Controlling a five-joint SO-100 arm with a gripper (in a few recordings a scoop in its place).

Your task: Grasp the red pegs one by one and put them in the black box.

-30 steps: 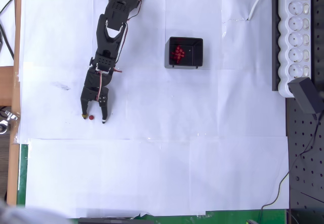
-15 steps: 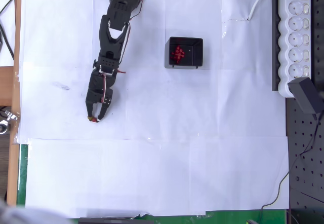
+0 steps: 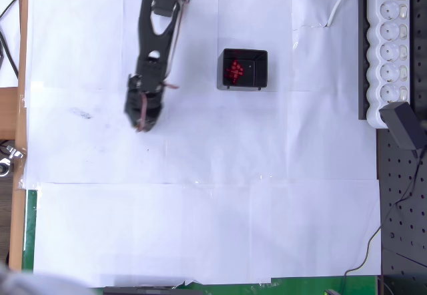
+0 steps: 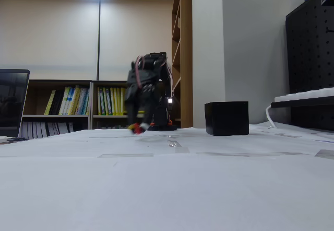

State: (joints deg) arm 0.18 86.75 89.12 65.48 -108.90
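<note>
Now the arm reaches down the left part of the white paper-covered table [image 3: 267, 228] in the overhead view, with its gripper [image 3: 139, 127] blurred above the sheet, well to the left of the black box [image 3: 261, 76] and a little lower in the picture. In the fixed view the gripper [image 4: 138, 129] hangs just above the table surface, its fingers drawn together around a small red peg [image 4: 136, 130] at the tips. The blur leaves the exact finger spacing unclear, but the red spot sits right between them. The black box [image 4: 226, 118] stands to the right of the arm in that view. Seen from overhead, it holds a cluster of red pegs [image 3: 234, 72] gathered toward its left side. A white power strip [image 3: 390, 48] lies along the right edge of the table in the overhead view, well apart from the box
</note>
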